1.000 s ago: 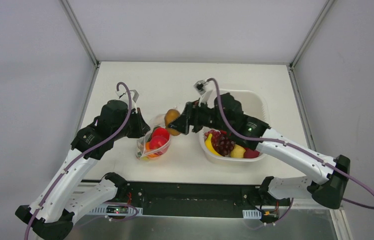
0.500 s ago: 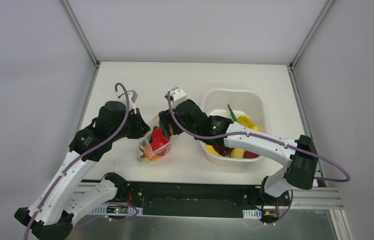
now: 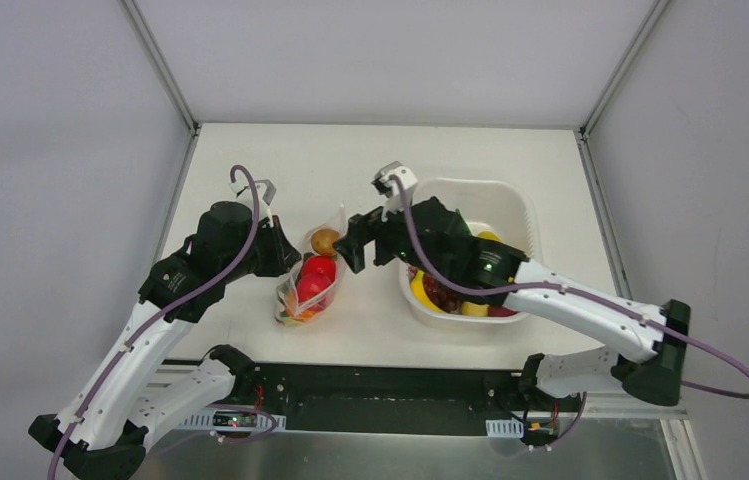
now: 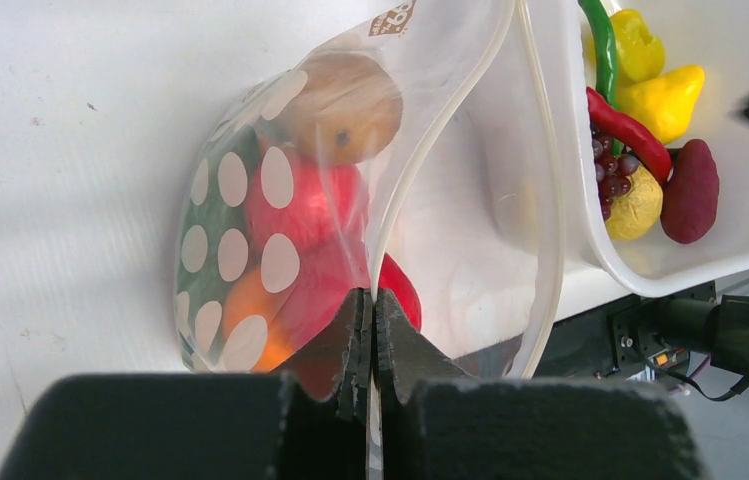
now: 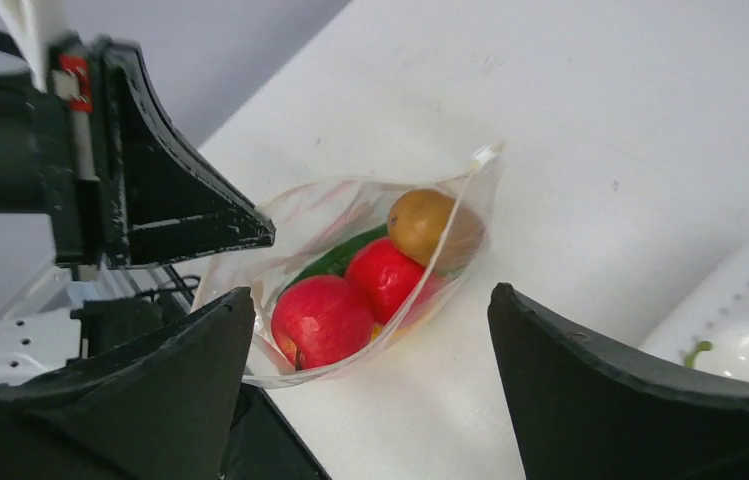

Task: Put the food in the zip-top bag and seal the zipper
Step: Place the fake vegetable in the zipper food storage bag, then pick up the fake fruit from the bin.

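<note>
The dotted zip-top bag [image 3: 308, 282] lies open on the table, mouth toward the basket. It holds a brown fruit [image 3: 325, 240], red fruits [image 3: 318, 270], and orange and green pieces. My left gripper [image 3: 283, 262] is shut on the bag's upper lip, seen pinched in the left wrist view [image 4: 370, 300]. The zipper [image 4: 540, 180] strip gapes open. My right gripper [image 3: 350, 250] is open and empty just right of the bag; in the right wrist view [image 5: 370, 330] it frames the bag [image 5: 350, 285] and its red apple [image 5: 322, 320].
A white basket [image 3: 510, 205] at the right holds a banana, purple grapes, yellow and red fruits and a green-stemmed pepper [image 4: 610, 60]. The table's near edge and a black rail lie just below the bag.
My right gripper carried the brown fruit to the bag, let it go inside, and has pulled back a little to the right, now open. The left gripper has stayed on the bag.
</note>
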